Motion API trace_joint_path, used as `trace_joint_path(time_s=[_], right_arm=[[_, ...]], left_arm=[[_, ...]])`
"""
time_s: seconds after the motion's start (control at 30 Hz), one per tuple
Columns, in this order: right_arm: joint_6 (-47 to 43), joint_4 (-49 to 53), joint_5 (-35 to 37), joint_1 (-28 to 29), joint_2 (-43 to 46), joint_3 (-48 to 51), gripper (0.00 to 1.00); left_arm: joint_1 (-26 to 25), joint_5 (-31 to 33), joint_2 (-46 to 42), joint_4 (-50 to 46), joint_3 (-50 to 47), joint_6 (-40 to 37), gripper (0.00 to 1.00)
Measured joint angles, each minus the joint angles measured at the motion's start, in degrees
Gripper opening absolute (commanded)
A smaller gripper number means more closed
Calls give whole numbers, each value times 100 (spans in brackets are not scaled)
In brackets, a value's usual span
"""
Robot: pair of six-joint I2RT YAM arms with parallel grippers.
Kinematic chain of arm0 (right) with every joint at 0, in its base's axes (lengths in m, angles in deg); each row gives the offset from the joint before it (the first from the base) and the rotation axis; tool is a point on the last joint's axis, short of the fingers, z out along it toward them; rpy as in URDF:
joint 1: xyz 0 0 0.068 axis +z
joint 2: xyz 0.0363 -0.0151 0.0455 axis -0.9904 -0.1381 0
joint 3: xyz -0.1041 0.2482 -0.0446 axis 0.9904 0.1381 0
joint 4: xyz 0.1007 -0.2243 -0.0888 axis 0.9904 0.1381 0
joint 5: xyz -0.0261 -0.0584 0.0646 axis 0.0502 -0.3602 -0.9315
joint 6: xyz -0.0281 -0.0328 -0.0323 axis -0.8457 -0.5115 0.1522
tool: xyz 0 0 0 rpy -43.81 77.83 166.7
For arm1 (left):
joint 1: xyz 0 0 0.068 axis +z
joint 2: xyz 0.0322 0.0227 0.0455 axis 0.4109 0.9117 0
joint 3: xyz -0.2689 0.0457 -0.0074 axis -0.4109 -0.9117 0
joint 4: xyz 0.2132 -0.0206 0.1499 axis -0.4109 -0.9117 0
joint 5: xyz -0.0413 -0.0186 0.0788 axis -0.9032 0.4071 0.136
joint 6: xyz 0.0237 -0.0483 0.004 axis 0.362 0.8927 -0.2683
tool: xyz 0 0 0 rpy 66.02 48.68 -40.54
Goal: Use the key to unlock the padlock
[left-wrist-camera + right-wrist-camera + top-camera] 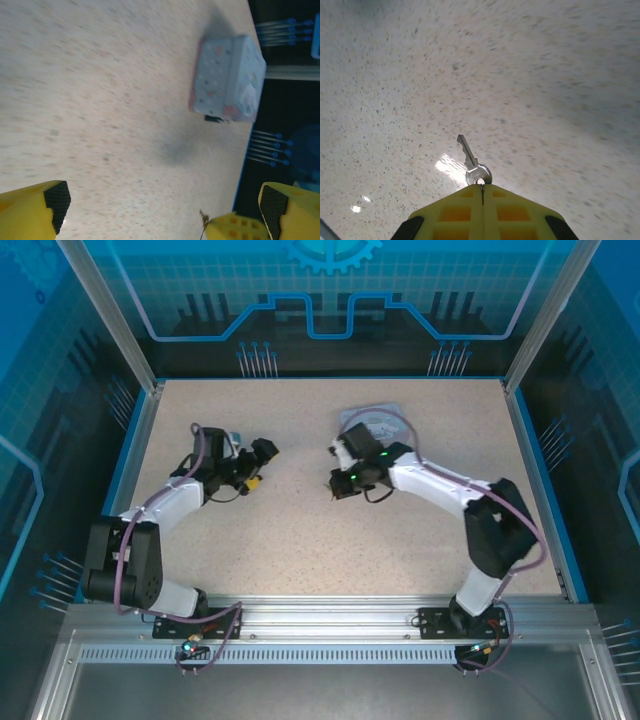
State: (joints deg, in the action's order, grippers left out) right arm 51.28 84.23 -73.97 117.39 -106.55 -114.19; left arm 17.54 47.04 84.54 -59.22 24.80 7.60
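1. Key [470, 160] sits pinched by its bow in the fully closed right gripper [481, 187]; it may pivot on insertion.
2. Left gripper [165, 202] gapes wide, empty.
3. Padlock [216, 119] lies at the edge of the tin [227, 80], unbraced; it may slide when pushed.

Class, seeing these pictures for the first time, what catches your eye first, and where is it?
A small silver key sticks out from the right gripper, which is pinched shut on it above the speckled table. A pale printed tin lies ahead of the wide-open left gripper.
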Motion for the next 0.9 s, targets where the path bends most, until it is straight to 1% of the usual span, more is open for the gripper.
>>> trace_joint_path(time_s=[0.13, 0.23, 0.33, 0.4, 0.47, 0.57, 0.67, 0.9], right_arm=[[7, -234, -575, -603, 616, 514, 0], [63, -367, -931, -857, 907, 710, 0], [177, -509, -1250, -1032, 1113, 839, 0], [245, -599, -1405, -1110, 1207, 911, 0], [284, -638, -1482, -1147, 1250, 935, 0], [328, -682, -1565, -1154, 1279, 935, 0], [332, -721, -1582, -1172, 1303, 970, 0], [330, -719, -1602, -1250, 1307, 1128, 0]], left_arm=[[-745, 151, 83, 662, -39, 481, 96], [-1290, 319, 343, 1272, -31, 850, 89], [-1707, 409, 758, 1742, 94, 1156, 80], [-1930, 446, 1143, 2068, 308, 1410, 69], [-2085, 448, 1467, 2304, 540, 1547, 63], [-2256, 452, 1829, 2702, 809, 1749, 61], [-2347, 452, 1950, 2992, 863, 1893, 58], [-2385, 474, 2022, 3268, 872, 2057, 44]])
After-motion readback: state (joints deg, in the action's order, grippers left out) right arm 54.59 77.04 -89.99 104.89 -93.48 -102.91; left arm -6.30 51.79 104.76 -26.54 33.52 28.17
